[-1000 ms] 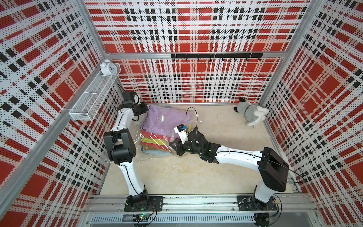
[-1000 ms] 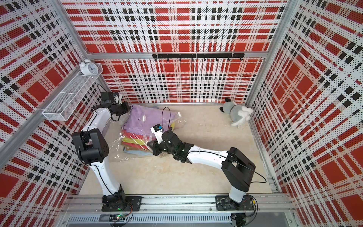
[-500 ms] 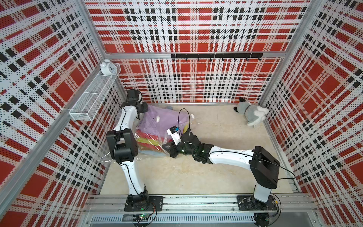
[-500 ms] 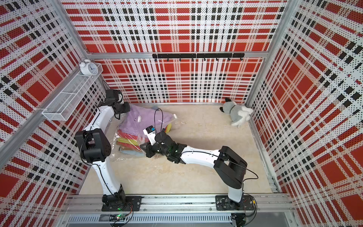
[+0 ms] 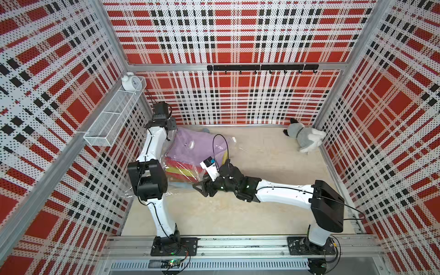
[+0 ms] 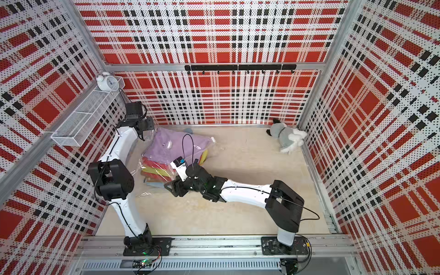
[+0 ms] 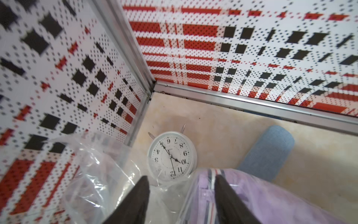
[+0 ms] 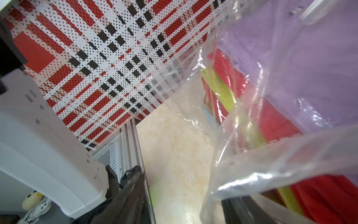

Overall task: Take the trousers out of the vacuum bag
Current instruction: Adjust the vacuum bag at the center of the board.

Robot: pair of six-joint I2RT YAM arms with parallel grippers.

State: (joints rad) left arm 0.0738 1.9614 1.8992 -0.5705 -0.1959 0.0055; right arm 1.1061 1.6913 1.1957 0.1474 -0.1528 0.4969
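The trousers lie as a folded stack at the floor's left side, lilac on top, with red and yellow-green layers below. The crinkly clear vacuum bag wraps the stack, and its white valve cap rests on the lilac cloth. My left gripper is open at the back left corner, with loose bag film and lilac cloth beneath its fingers. My right gripper stands open at the stack's near edge. In the right wrist view, bag film drapes over one finger.
A grey-white plush toy lies in the back right corner. A wire basket with a white clock hangs on the left wall. In the left wrist view an alarm clock and a blue-grey cloth roll lie by the back wall.
Both grippers went from shut to open. The left arm swung toward the back left corner, and the right arm and the bagged stack shifted left.
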